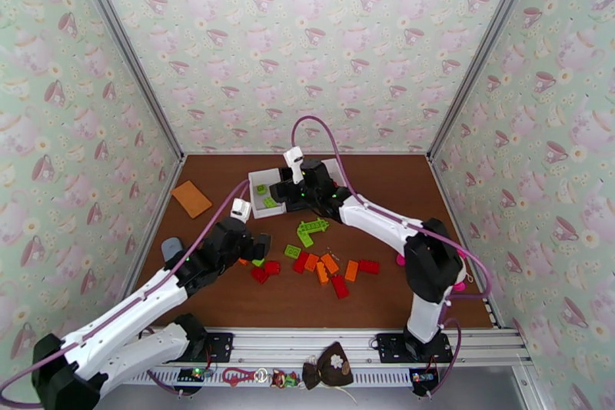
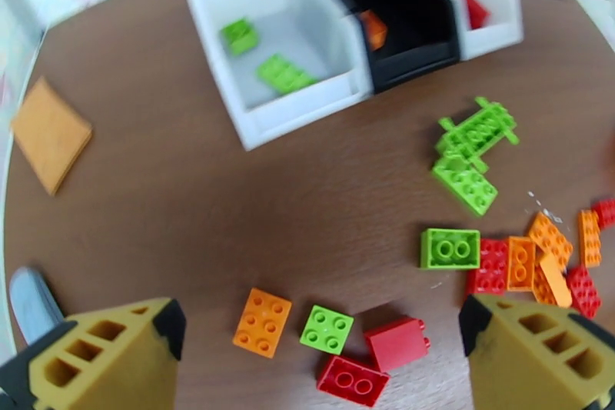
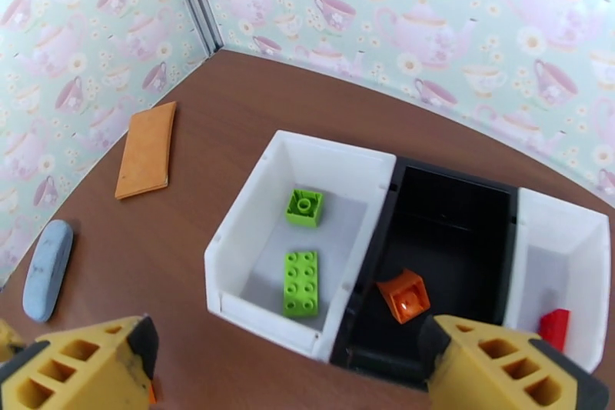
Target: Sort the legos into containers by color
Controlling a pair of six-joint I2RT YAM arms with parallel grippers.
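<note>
Legos (image 2: 327, 328) between wide left jaws (green, orange, red)

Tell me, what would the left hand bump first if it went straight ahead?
Probably the small lime green square plastic brick, centred ahead of the open left hand; depth is unclear.

Right white bin (image 2: 492, 15): blurred in the left wrist view, far side cut off by the upper edge.
Binned red brick (image 3: 555, 325): partly hidden at the bin's near wall in the right wrist view; studs cannot be counted.
Grey-blue oblong (image 2: 29, 298): lower end covered by a finger (image 2: 108, 354) of the left gripper (image 2: 321, 323).
Outermost red brick (image 2: 607, 211): cut off by the right edge.
</note>
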